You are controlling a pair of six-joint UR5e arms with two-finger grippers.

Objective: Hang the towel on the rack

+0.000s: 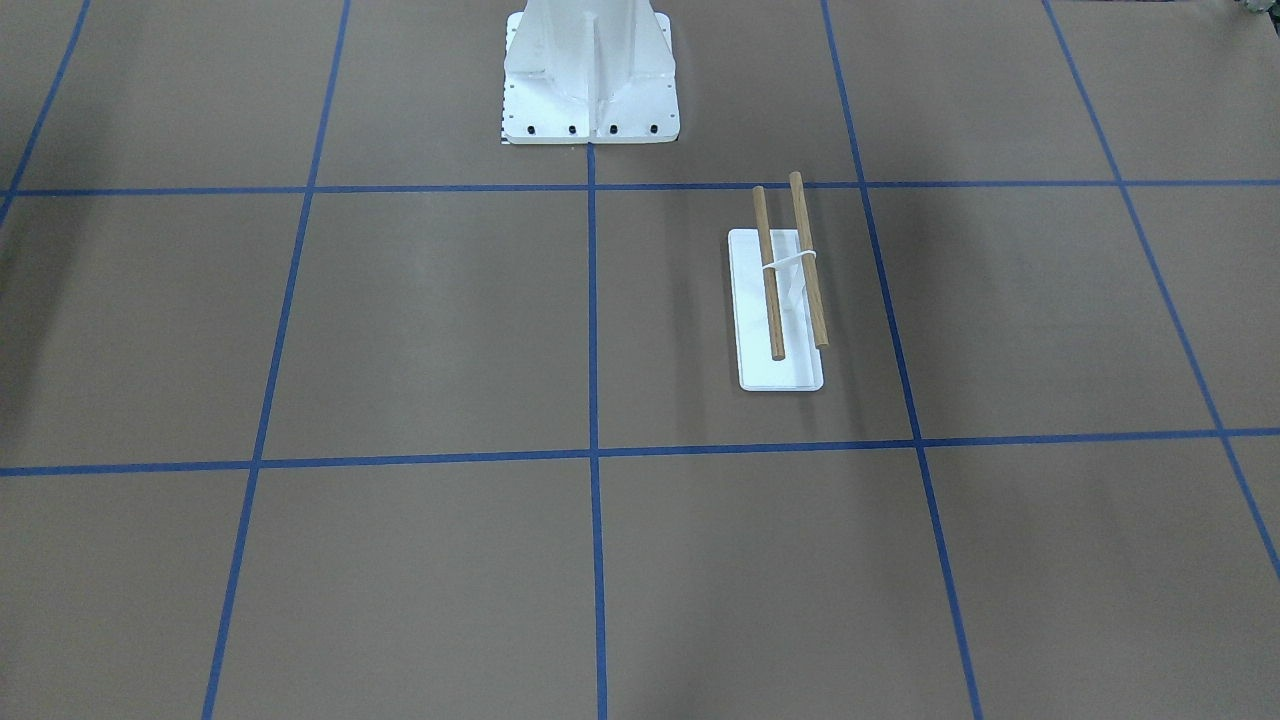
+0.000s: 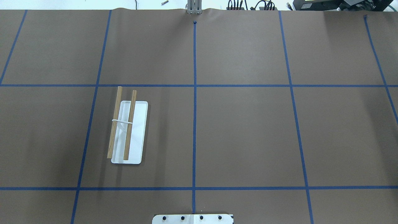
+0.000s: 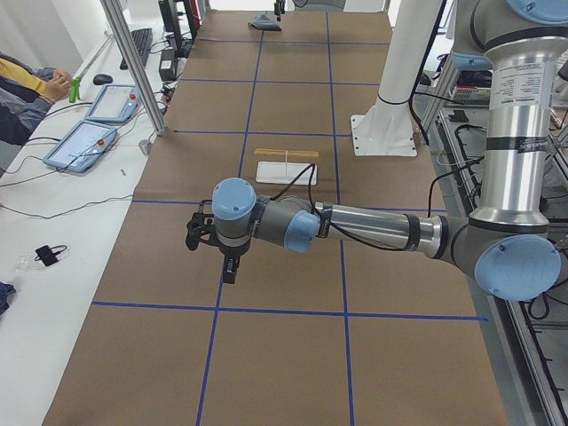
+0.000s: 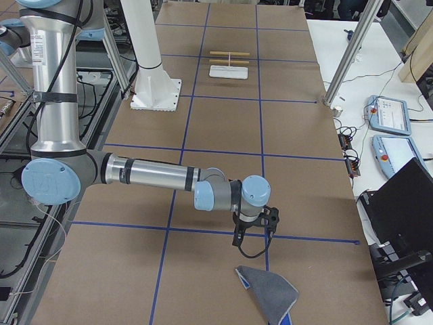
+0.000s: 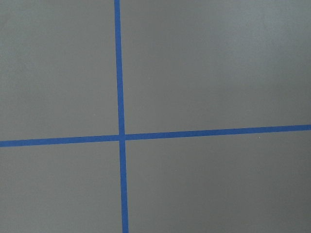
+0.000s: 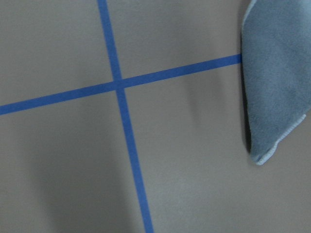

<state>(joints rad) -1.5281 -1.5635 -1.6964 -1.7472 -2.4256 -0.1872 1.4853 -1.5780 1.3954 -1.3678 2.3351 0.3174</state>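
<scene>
Worktop (image 2: 248,133): brown paper ruled into squares by blue tape; it carried both of the task's things.
Right gripper (image 4: 256,223): hung pointing down over a tape crossing at the end on the robot's right, near the towel but not touching it. Its jaws stood wide apart.
Left gripper (image 3: 202,232): hung over another tape crossing at the opposite end. Its jaws stood wide open too.
Towel (image 4: 270,291): lay loosely folded on the worktop just beyond the right gripper, grey face up, with a sliver of blue reverse at one corner. The right wrist view caught its pale stitched edge at the frame's right side.
Rack (image 2: 124,124): white base with two wooden rods raised side by side, on the robot's left half, well apart from the towel.
Handling: probably light, limp and not fragile; it would likely sag and unfold once lifted.
Grasp: a pinch at a corner or along the stitched edge looked best, so the cloth could hang long enough to drape over a rod.
</scene>
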